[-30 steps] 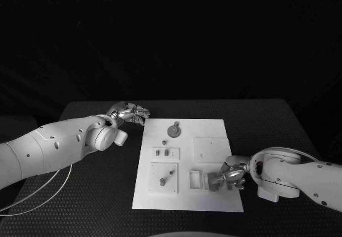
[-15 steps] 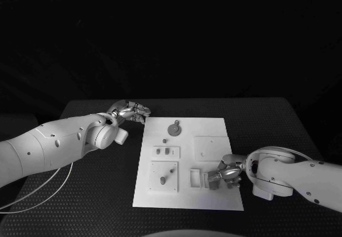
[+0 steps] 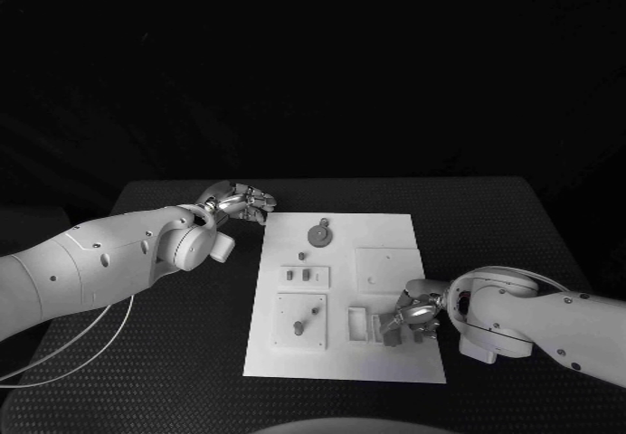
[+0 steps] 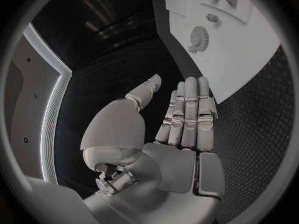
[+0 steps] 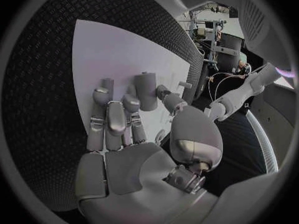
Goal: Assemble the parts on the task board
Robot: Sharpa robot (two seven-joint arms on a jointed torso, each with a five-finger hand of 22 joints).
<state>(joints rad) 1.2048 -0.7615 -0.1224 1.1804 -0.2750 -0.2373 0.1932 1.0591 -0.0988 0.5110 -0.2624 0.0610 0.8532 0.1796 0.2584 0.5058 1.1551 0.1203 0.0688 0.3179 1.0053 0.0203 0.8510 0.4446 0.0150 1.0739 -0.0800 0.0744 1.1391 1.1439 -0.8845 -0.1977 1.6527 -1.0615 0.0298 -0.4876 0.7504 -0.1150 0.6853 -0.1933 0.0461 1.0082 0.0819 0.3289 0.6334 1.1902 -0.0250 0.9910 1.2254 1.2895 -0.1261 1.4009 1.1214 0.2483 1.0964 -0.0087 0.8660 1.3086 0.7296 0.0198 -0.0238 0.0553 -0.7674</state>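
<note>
white board: the board [image 3: 346,298] lies mid-table on the black mat [image 3: 508,226], long side running away from the robot, its near right corner beside the right hand.
right hand: the right hand [image 3: 407,318] sits over the board's near right part; in the right wrist view its fingers [image 5: 111,115] reach down round a grey part [image 5: 147,91] with the thumb close beside it. the part looks pinched, though whether it is truly clamped or only touched cannot be told.
part location: the grey part [image 3: 387,331] stands at the near right of the board, just beside a small open tray [image 3: 356,324].
left hand: the left hand [image 3: 239,203] hovers off the board's far left corner, above the mat; the left wrist view shows its fingers [image 4: 190,113] straight and side by side, thumb apart, holding nothing.
other parts: a round gear [image 3: 318,238] sits near the far edge; a block with two grey pegs sits mid-board; a plate with a lever [image 3: 300,324] sits near left.
risk, slip: a shallow pinch would likely let the part tilt or drop on lifting.
risk, collision: the tray is so near that a sideways move could knock it.
risk, board shift: nothing steadies the board, so a downward push may slide it.
</note>
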